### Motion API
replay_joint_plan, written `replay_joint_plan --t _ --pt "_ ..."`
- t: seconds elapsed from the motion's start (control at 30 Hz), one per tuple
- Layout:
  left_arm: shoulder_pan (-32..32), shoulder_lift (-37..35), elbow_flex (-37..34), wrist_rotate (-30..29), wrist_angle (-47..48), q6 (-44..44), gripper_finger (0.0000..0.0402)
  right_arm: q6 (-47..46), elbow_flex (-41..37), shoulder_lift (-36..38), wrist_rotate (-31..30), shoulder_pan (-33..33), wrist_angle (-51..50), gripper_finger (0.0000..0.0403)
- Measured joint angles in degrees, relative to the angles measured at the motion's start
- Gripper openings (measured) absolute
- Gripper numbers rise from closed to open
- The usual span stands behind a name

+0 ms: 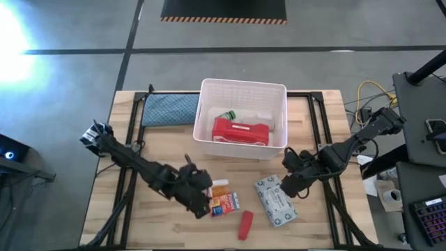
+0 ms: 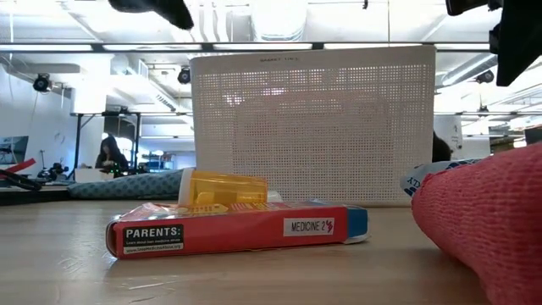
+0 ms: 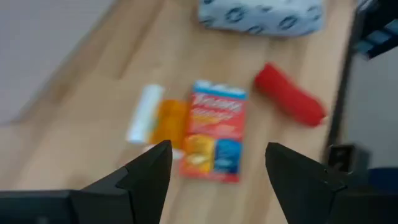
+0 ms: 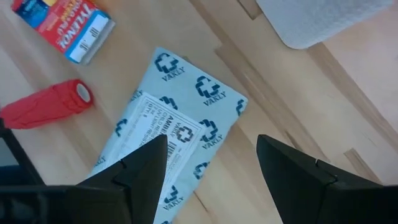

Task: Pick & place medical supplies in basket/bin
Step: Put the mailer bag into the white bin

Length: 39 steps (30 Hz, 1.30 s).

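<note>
Bin [image 1: 243,90] sits at back-center of the table w/ a red case [image 1: 240,132] already in it; soft pack [image 1: 276,201], box [image 1: 224,203] and red roll [image 1: 245,224] lie out front. Your left gripper [image 3: 217,171] hangs over the box, fingers apart, nothing held: center on the box's narrow width, drop straight, avoid the orange bottle [image 3: 169,123] touching it. Right gripper [image 4: 211,165], also spread & empty, hovers over the pack. Box is orange-red w/ a blue end, lying flat.

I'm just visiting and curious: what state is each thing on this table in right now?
White bin: upright, holds red case and green bottle.
Orange-red box: flat on table.
Red roll: lying loose.
Soft pack: flat.
Left gripper: open, empty.
Right gripper: open, empty.
</note>
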<state>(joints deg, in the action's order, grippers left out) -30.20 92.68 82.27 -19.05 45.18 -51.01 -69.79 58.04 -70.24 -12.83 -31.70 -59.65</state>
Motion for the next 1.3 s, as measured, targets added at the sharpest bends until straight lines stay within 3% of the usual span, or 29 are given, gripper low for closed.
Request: replay_joint_plan --t 0.17,0.27,0.47,0.73,1.03,1.17,1.3 --pt "-0.9 0.5 -11.0 -0.3 -20.1 3.9 0.0238 0.5 -0.1 0.0 0.0 0.0 2.0 0.0237" --pt "-1.0 1.7 -16.1 -0.7 -26.3 8.4 0.0238 0.5 -0.2 0.0 -0.1 0.0 2.1 0.0237" --pt "0.1 2.1 -20.0 -5.2 -26.9 12.5 0.0238 -0.5 -0.2 0.0 -0.1 0.0 2.1 0.0237" --pt "1.1 4.1 -19.7 -5.0 -27.1 18.9 0.0238 -0.7 -0.4 0.0 0.0 0.0 2.2 0.0237" --pt "1.1 5.3 -19.7 -4.9 -27.0 16.1 0.0238 -10.8 -6.0 0.0 11.5 -5.0 2.7 0.0237" --pt "1.1 5.2 -19.1 -4.8 -27.0 14.6 0.0238 -19.3 -11.7 0.0 14.1 -9.8 8.4 0.0237" --pt "1.4 5.2 -17.1 -0.4 -27.0 12.2 0.0238 -25.4 -18.0 0.1 13.9 -12.8 21.7 0.0237"
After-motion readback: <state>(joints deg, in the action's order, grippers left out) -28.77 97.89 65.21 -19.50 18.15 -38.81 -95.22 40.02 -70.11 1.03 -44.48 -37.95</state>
